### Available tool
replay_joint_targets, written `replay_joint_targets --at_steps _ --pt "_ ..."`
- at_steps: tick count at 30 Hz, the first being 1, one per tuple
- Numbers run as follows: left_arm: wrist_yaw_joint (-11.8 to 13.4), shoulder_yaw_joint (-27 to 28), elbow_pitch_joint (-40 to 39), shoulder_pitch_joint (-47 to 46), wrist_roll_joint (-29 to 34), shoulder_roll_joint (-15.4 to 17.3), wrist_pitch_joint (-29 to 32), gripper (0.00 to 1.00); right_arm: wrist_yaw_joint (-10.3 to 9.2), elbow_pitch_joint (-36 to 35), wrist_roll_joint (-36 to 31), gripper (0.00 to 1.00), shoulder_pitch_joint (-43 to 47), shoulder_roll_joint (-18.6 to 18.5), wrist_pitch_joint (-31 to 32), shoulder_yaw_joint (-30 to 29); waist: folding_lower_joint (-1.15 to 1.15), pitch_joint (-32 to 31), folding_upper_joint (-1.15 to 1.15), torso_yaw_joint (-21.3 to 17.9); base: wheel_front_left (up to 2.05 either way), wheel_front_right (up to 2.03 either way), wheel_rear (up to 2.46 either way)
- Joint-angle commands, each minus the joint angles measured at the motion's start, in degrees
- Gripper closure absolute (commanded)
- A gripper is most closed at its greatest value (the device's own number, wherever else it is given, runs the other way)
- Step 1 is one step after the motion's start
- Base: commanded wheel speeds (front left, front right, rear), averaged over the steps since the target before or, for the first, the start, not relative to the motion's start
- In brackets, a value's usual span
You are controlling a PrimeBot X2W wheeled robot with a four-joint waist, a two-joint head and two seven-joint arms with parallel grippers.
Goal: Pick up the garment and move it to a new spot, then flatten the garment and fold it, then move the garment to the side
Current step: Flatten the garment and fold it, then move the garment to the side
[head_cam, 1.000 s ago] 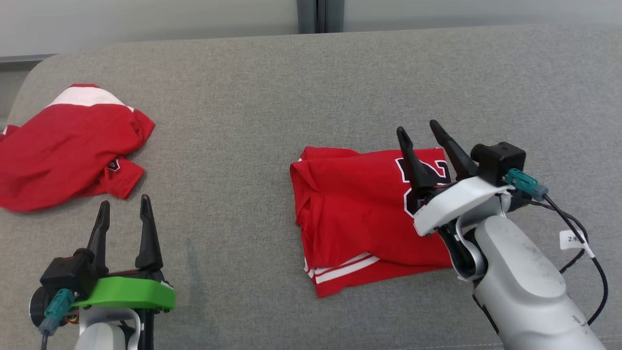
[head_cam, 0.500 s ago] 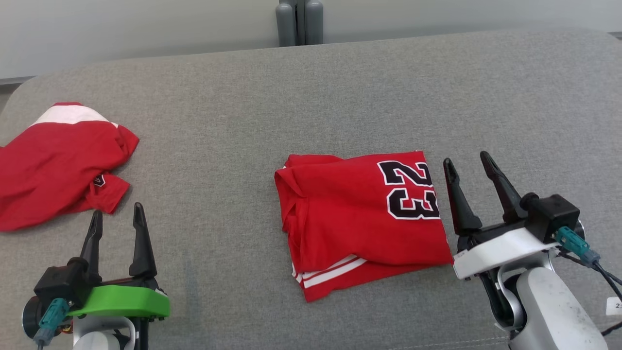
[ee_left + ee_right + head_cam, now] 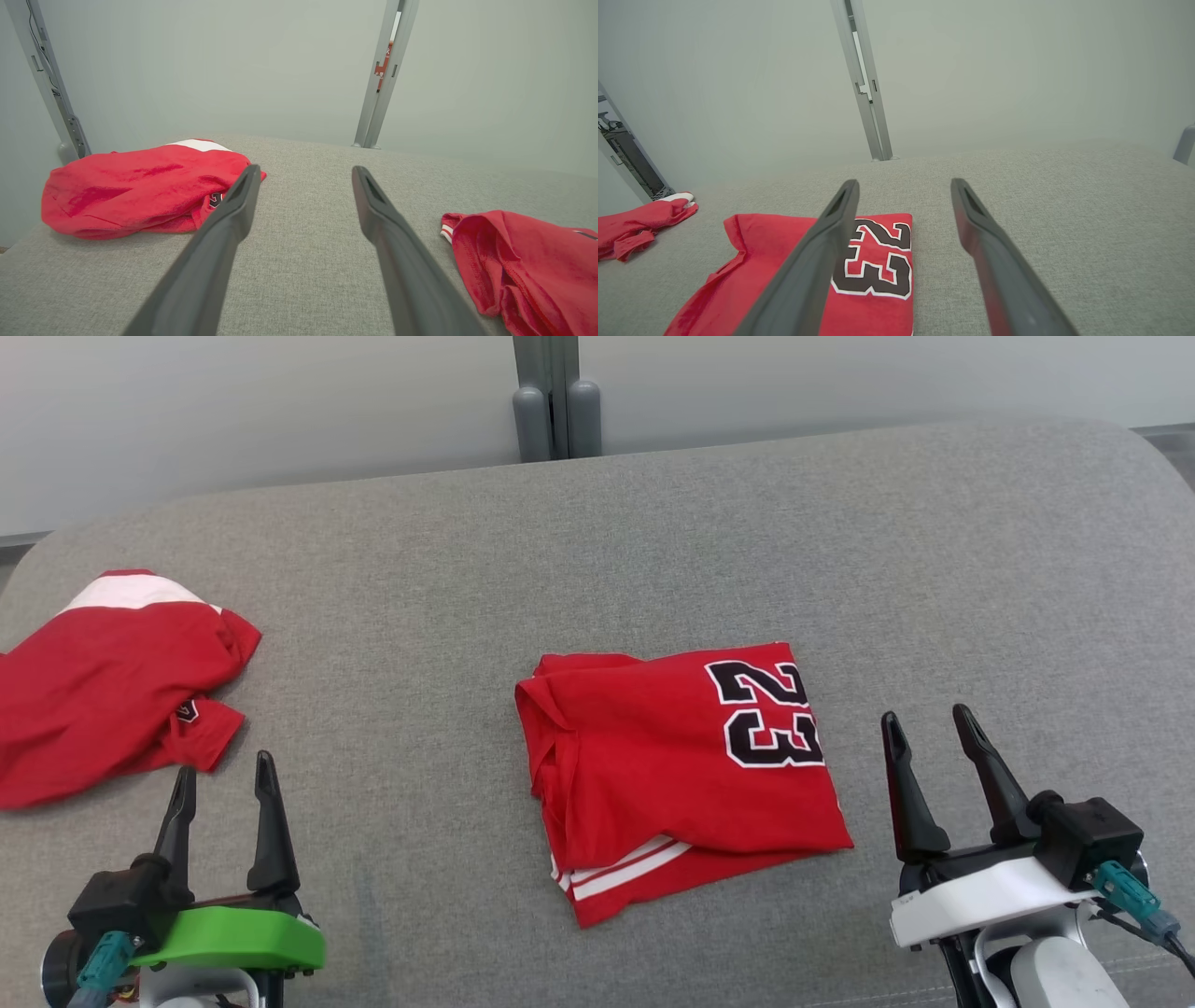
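Folded red jersey [image 3: 681,775], number 23 facing up, striped hem showing at its near edge. It lies flat about midway across the grey padded surface [image 3: 653,541], and nothing touches it.

Handling, as I judge it: a light, soft knit, limp. The layers will slide apart and the fold will slump if I pinch only the top sheet. The best hold looks like the stacked right edge by the number, all layers in one bite, or both side edges at once, lifted level. The cloth may be a little slick, but the pad should give enough for a finger to slip under.

My right gripper [image 3: 927,719] sits just beside the jersey's right edge, jaws wide, nothing between them. My left gripper [image 3: 224,770] is well apart from it on the other side, equally wide, empty.

Count: two red garments — the folded jersey and a crumpled red-and-white heap [image 3: 112,691] at the pad's left end. Two grippers, two dark fingers [image 3: 269,821] each. Two grey uprights side by side behind the pad.
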Motion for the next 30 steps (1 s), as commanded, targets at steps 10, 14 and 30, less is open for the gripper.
replay_joint_targets --at_steps 10,14,30 --pt "-0.1 -0.2 -0.3 2.2 3.9 0.1 -0.2 0.0 -0.03 -1.1 -0.4 0.0 2.3 1.0 -0.2 -0.9 0.0 -1.3 0.0 0.4 0.0 0.0 0.0" --pt "-0.1 -0.2 -0.3 2.7 4.5 0.1 -0.2 0.0 -0.03 -0.9 -0.7 0.0 2.6 1.2 -0.2 -1.0 0.0 -1.8 0.0 0.7 0.0 0.0 0.0" --pt "0.3 -0.2 -0.6 3.5 5.3 0.1 -0.2 0.0 -0.03 -0.5 -1.5 0.0 2.8 1.4 -0.2 -1.0 0.0 -2.2 0.0 0.9 0.0 0.0 0.0"
